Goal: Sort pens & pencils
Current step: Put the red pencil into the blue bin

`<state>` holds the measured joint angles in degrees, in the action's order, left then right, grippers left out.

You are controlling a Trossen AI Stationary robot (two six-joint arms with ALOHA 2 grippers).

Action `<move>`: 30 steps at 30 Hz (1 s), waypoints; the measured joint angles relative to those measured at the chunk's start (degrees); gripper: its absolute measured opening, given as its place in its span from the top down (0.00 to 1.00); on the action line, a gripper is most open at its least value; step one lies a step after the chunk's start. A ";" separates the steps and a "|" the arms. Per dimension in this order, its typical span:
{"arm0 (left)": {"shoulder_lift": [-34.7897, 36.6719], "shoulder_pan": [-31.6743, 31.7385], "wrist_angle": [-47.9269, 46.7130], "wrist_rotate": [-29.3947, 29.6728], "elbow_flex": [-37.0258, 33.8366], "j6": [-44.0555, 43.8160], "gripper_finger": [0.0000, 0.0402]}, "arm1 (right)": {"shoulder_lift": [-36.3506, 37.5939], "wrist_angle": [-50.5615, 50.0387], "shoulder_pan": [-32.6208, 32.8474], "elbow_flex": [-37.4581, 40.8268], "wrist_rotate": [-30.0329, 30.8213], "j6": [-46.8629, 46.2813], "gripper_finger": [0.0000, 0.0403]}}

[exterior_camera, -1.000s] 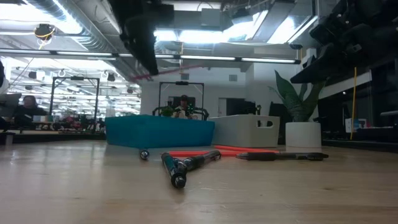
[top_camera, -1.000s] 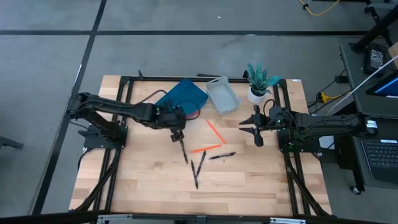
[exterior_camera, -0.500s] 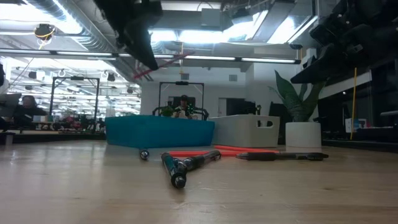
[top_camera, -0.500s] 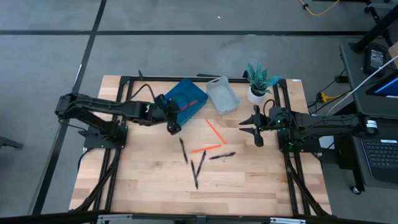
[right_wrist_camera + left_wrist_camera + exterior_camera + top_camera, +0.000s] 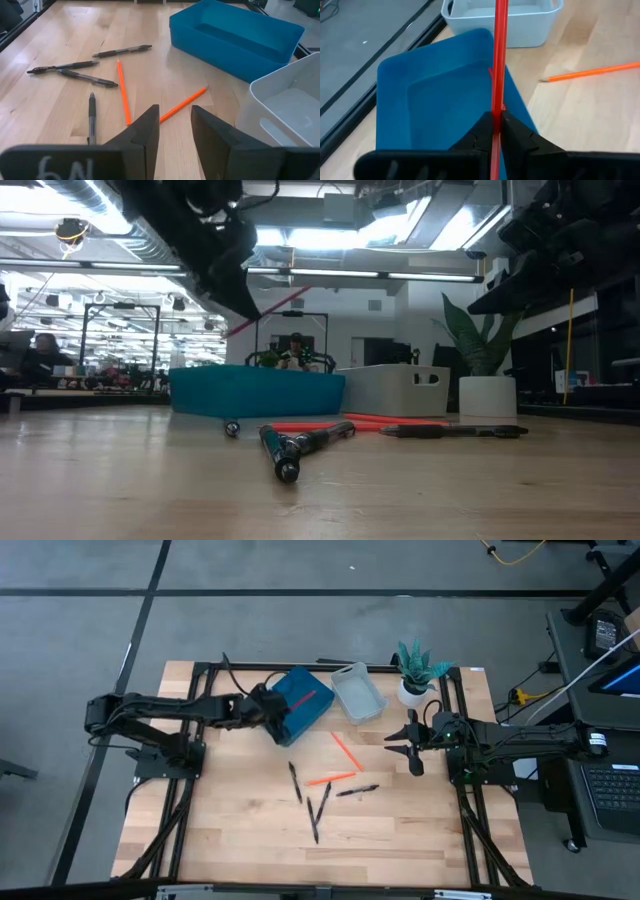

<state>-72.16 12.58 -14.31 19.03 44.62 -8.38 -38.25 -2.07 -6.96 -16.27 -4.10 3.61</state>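
My left gripper (image 5: 282, 718) (image 5: 496, 117) hangs over the near left part of the blue tray (image 5: 305, 705) (image 5: 435, 95), shut on a red pencil (image 5: 498, 60) (image 5: 268, 312). Two orange pencils (image 5: 346, 750) (image 5: 330, 779) and several black pens (image 5: 295, 782) (image 5: 357, 790) lie flat on the wood in mid-table. Beside the tray stands a white bin (image 5: 357, 695). My right gripper (image 5: 412, 745) (image 5: 172, 132) waits open at the table's right, above the wood, nothing between its fingers. My left gripper pinches the red pencil's shaft (image 5: 497, 112) between its two fingers. They slant down from the table's left and cross the pencil, which sticks out on both sides of them. The pencil is lifted clear, tilted, over the blue tray.
A potted plant (image 5: 415, 670) stands at the far right, next to the white bin. Black frame rails (image 5: 200, 690) run along the table's left, right and far sides. Bare wood (image 5: 230, 830) lies near the front edge.
My left gripper has carried the red pencil from above the pens toward the table's far left, over the blue tray, sinking a little and turning. The pencil, nearly level before, now tilts more steeply. The gripper has stayed shut on it.
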 joint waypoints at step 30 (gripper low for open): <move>-2.11 18.25 -7.55 -17.89 0.39 -0.52 0.95 | -0.01 0.03 0.00 0.00 0.00 -0.03 0.71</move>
<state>-74.27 30.83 -21.85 1.15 45.01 -8.91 -38.26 -2.04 -6.96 -16.27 -4.10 3.58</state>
